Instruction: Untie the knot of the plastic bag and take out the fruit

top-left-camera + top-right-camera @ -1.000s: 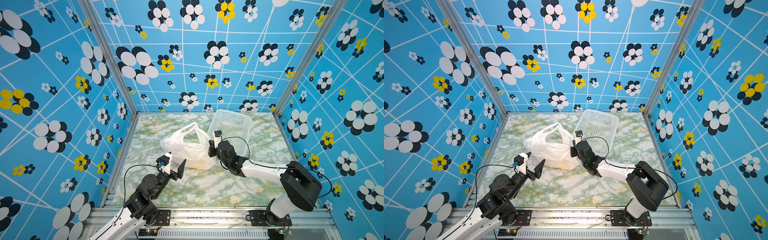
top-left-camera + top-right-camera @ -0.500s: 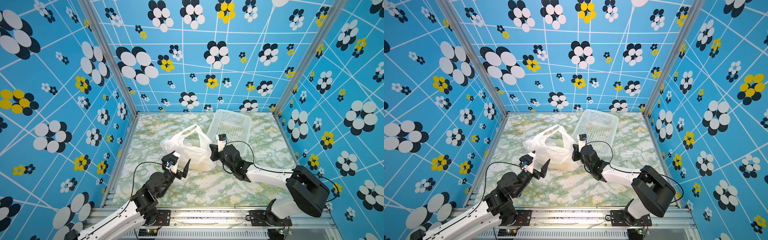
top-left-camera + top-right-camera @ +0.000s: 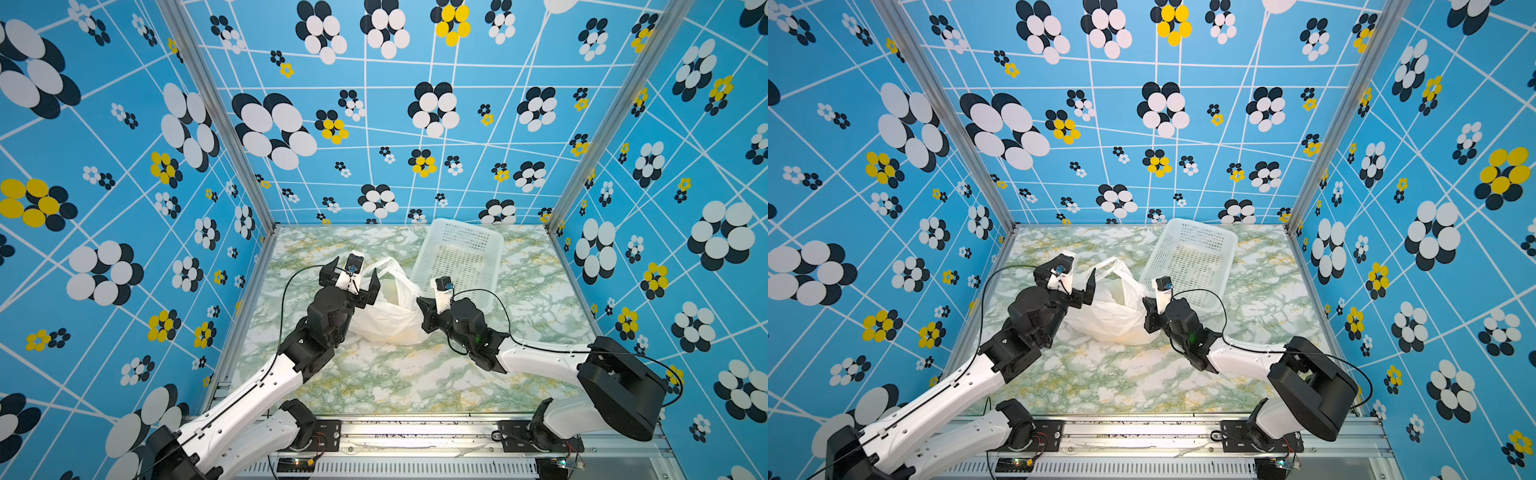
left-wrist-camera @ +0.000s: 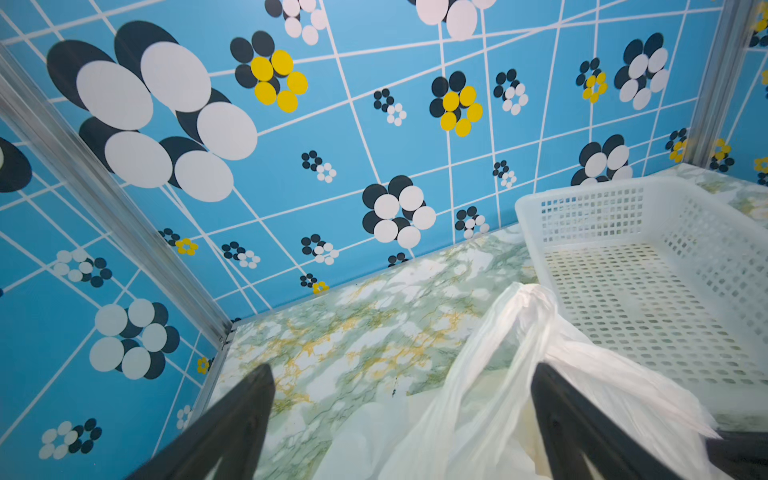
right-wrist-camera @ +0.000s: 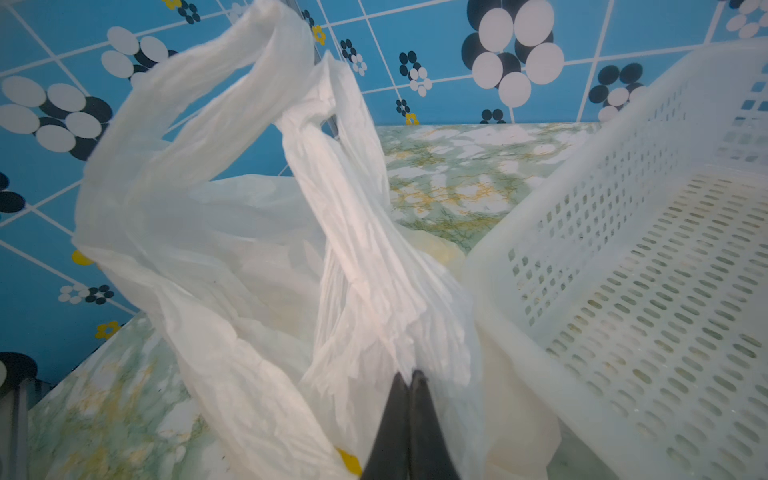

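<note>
The white plastic bag (image 3: 388, 322) (image 3: 1113, 320) lies mid-table, its loop handles (image 5: 199, 104) standing up. They meet in a bunched twist (image 4: 530, 297); I cannot tell whether that is a tied knot. My left gripper (image 3: 353, 270) (image 3: 1065, 270) (image 4: 399, 374) is open at the bag's left side, and nothing is between its fingers (image 4: 245, 415). My right gripper (image 3: 419, 303) (image 3: 1146, 305) (image 5: 409, 376) is shut on the bag's plastic at a handle's base. The fruit is mostly hidden inside; a yellow bit (image 5: 349, 461) shows through.
A white perforated basket (image 3: 465, 226) (image 3: 1196, 226) (image 4: 582, 195) (image 5: 582, 166) stands right behind the bag, close to the right gripper. Patterned blue walls close in the marbled table (image 3: 395, 382) on three sides, with metal posts (image 3: 266, 216) at the back corners.
My left arm has reached away from the front edge, up alongside the bag's handles, and its jaws have spread wider. The right gripper has stayed shut on the bag, barely shifting.
</note>
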Available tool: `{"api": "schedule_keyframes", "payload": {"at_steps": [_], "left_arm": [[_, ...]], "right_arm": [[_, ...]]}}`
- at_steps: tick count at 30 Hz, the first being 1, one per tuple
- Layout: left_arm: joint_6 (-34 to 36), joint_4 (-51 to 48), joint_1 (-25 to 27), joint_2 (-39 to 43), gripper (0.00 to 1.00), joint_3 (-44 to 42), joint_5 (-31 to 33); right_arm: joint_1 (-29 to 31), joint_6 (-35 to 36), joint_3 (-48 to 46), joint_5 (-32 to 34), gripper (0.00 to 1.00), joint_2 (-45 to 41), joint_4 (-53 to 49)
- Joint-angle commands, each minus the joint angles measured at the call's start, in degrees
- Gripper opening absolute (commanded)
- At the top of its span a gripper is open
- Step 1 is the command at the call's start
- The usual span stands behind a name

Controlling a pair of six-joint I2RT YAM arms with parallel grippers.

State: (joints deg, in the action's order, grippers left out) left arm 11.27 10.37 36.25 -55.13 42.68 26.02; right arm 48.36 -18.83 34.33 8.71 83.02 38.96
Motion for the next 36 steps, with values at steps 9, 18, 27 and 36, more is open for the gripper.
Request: {"api": "schedule_keyframes", "payload": {"at_steps": [9,18,27,36], "left_arm": [[-2.8,-10.8,-3.2,-4.8,1.0,4.7,-6.7],[-4.9,-12.7,-3.4,0.7,0.98,2.9,-8.4],[-7.8,-11.1,-3.4,10.6,0.99,-4.2,-18.4],[-6.5,-13.8,-3.4,1.2,0.99,-0.9,-11.7]], "right_arm": [[0.9,2.0,-0.2,-0.2,0.0,-0.1,3.0],[0.9,2.3,1.3,0.3,0.0,1.6,2.3],[0.8,1.8,2.3,0.6,0.01,2.5,2.0],[0.9,1.0,2.5,-2.1,0.01,3.1,2.7]]}}
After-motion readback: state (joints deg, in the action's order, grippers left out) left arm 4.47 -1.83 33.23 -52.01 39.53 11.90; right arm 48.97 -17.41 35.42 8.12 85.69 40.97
